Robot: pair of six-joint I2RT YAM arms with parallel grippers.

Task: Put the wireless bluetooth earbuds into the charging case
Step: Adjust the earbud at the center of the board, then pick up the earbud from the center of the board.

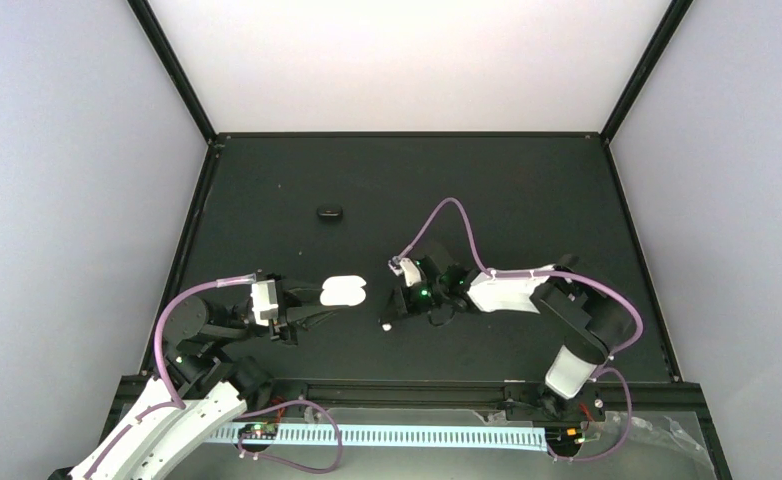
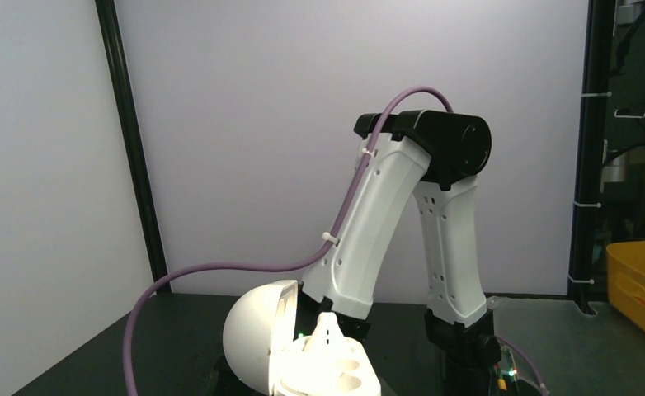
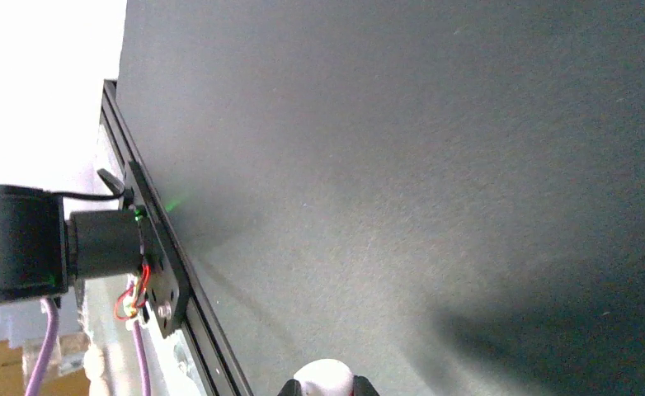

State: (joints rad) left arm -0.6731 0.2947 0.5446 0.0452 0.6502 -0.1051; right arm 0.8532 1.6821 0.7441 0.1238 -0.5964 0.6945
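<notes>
The white charging case (image 1: 344, 291) is open and held in my left gripper (image 1: 329, 304), just above the black table left of centre. In the left wrist view its domed lid (image 2: 253, 338) stands open on the left, and the base (image 2: 336, 375) shows two round wells. One white earbud (image 2: 328, 328) stands in the base's far side, stem up. My right gripper (image 1: 390, 322) is shut on the other earbud (image 1: 388, 325), low over the table a short way right of the case. In the right wrist view that earbud (image 3: 323, 375) sits between the two dark fingertips.
A small black oval object (image 1: 329, 212) lies on the table behind the case. The table's front rail (image 3: 158, 264) and a perforated white strip (image 1: 397, 436) run along the near edge. The right arm (image 2: 402, 223) rises close behind the case. A yellow bin (image 2: 641, 289) sits off the table.
</notes>
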